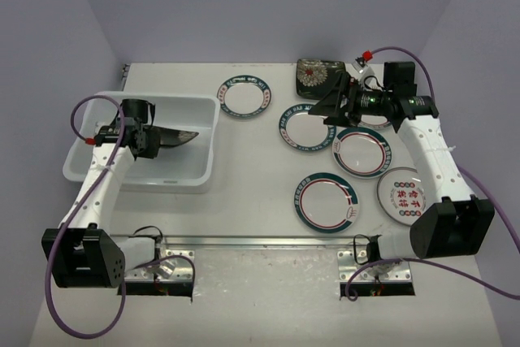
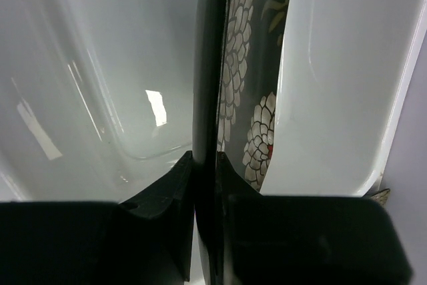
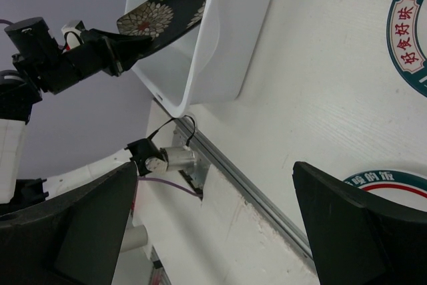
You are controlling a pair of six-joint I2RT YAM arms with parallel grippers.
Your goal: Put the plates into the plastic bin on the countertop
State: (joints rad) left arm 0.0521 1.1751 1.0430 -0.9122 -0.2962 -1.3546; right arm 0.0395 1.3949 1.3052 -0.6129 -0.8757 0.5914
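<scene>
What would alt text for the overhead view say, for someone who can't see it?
The left gripper holds a black flowered plate tilted within a white bin. The right gripper hangs open above round plates scattered on the table, near a second black plate.

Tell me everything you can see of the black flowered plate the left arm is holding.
The square black plate looks glossy and ceramic-like, with rounded corners. Its face carries white chrysanthemum-style flowers, small red touches and pale leaves. The left tool is shut on one edge and holds the plate steeply tilted, almost edge-on from above. The plate is within the walls of the plastic bin, its free end reaching toward the middle. Whether it touches the bin's floor or wall cannot be told.
</scene>
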